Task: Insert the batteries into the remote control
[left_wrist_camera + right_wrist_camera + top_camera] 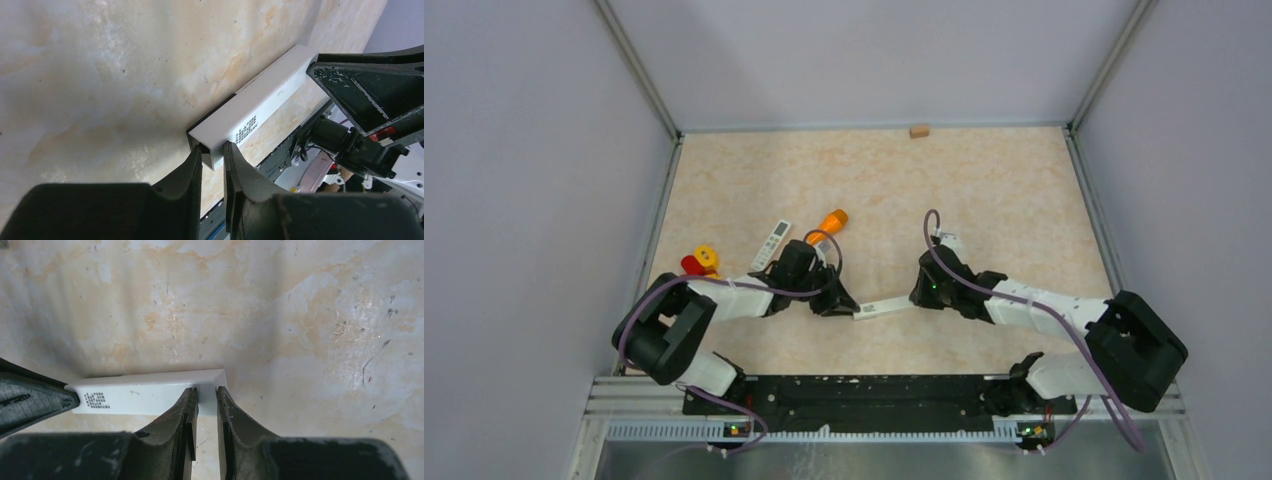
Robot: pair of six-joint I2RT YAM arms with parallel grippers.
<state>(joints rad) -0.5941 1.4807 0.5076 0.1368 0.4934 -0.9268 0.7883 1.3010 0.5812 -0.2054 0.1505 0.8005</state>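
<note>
The remote control (882,307) is a slim white bar with a printed code patch, held low over the table between my two arms. My left gripper (849,308) is shut on its left end. In the left wrist view that end (220,145) looks hollow and dark, pinched by my left gripper (212,152). My right gripper (916,298) is shut on the other end. The right wrist view shows my right gripper (206,395) clamping the remote control (150,392) near its corner. No batteries are in view.
Behind my left arm lie a white handset with buttons (774,243), an orange torch-like tube (832,220) and a red and yellow object (699,262). A small tan block (918,130) sits against the back wall. Walls enclose the table (1004,200).
</note>
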